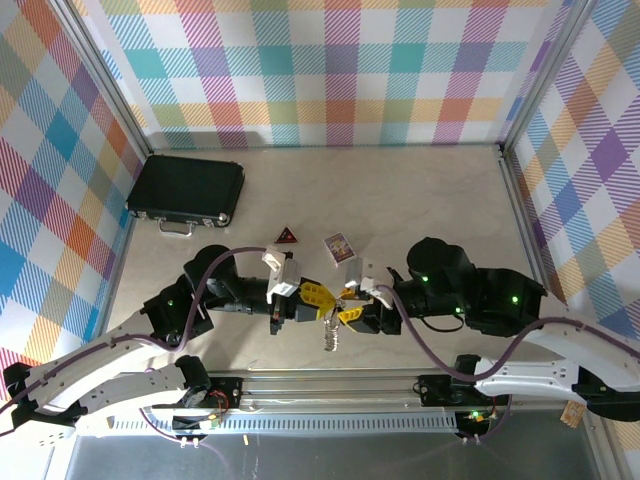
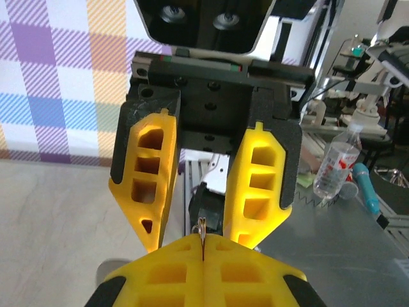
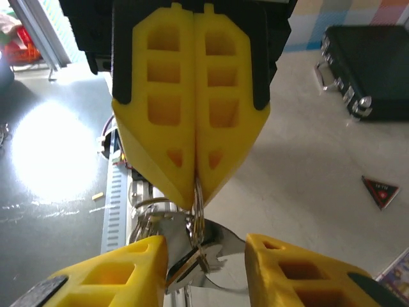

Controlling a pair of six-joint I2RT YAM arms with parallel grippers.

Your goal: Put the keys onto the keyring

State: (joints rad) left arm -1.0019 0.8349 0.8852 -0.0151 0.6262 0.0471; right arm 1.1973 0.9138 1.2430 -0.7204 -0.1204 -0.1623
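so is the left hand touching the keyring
Touching. The right wrist view shows the left hand shut on the keyring, its wire pinched between the tips.

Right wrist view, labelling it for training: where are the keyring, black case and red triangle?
keyring (image 3: pixel 199 211), right wrist view, wire loop
black case (image 3: pixel 377 64), right wrist view, lid
red triangle (image 3: pixel 381 192), right wrist view, centre
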